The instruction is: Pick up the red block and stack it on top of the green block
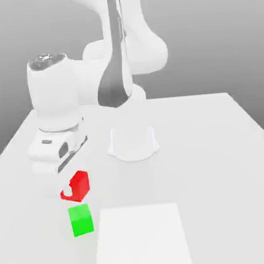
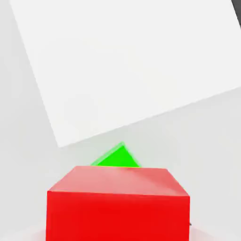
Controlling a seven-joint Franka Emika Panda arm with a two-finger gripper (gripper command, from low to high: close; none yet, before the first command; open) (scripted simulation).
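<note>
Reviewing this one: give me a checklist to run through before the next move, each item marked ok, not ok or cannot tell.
- Red block gripped by the tool: ok
- Green block resting flat on the table: ok
- Green block's top face free of other things: ok
- Red block set on the green block: not ok; a gap shows in the exterior view
- Red block centred directly above the green block: cannot tell

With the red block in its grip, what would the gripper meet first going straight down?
Likely the green block: it shows partly beyond the red block under the gripper, though depth is unclear and bare tabletop is possible.
</note>
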